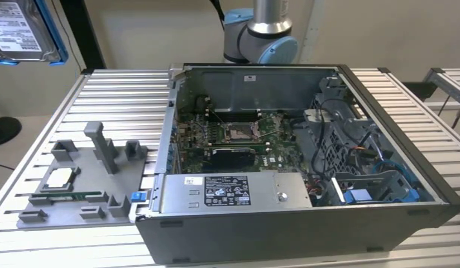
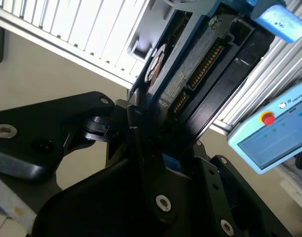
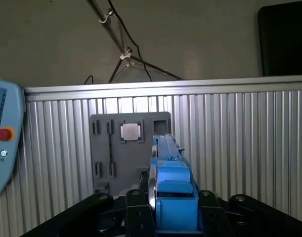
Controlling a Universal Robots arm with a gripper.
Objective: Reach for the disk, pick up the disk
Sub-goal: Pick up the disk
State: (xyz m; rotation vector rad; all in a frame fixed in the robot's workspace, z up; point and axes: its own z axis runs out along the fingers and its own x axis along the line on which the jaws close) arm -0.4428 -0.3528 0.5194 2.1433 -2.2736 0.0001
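The disk [image 1: 22, 30] hangs high at the exterior view's upper left, well above the table. Its white label faces that camera and blue rails run along its edges. In the first wrist view the disk [image 3: 168, 153] stands edge-on with its blue bracket toward the camera, and my gripper [image 3: 173, 200] is shut on it with a black finger on each side. The second wrist view shows the disk's circuit-board side [image 2: 195, 79] clamped between the same black fingers [image 2: 136, 133].
An open computer case [image 1: 431, 184] sits on the slatted metal table [image 1: 118, 95], with a grey power-supply box [image 1: 230, 192] at its front. A grey tray [image 1: 66, 209] with a small silver chip [image 1: 58, 177] lies at the exterior view's left. A pendant [image 2: 274, 133] lies on the slats.
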